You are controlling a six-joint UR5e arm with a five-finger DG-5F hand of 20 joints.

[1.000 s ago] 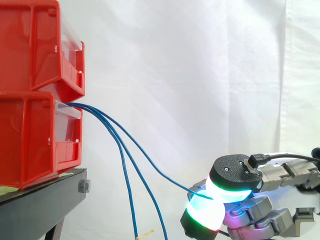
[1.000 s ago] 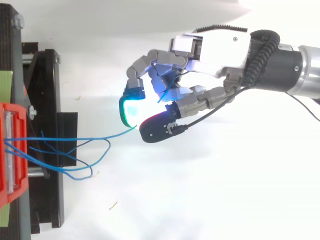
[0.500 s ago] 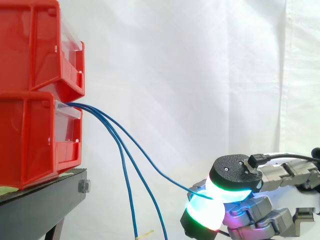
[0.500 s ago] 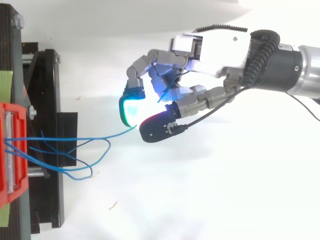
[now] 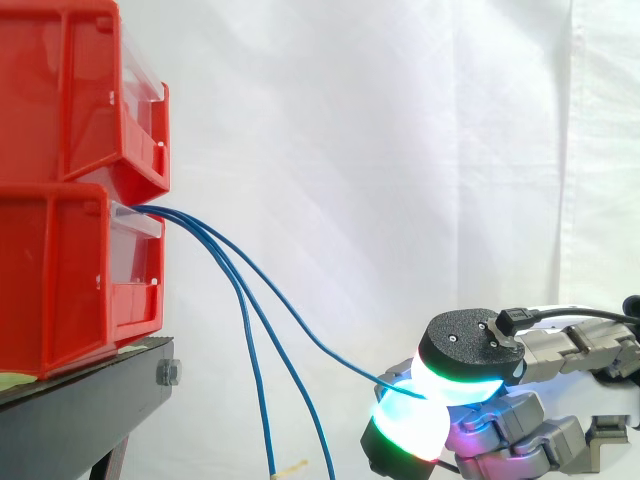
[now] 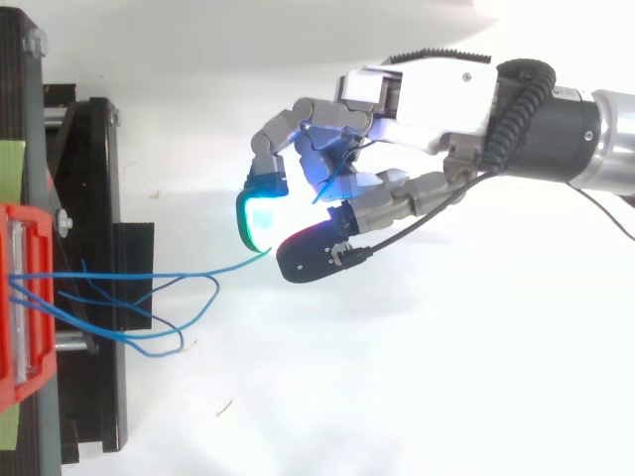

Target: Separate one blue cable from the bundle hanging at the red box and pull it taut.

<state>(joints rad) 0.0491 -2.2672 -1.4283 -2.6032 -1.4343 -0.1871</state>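
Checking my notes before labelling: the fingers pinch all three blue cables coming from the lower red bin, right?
No. The fingers pinch just one blue cable; the other two cables hang free from the lower red bin. The side view shows it.

Bright, even light (strong glare on the floor (image 6: 446, 387)), faint shadows

My hand (image 6: 427, 94) has a white shell and grey metal fingers (image 6: 395, 201). Its black-backed pads (image 5: 410, 425) glow cyan and green.
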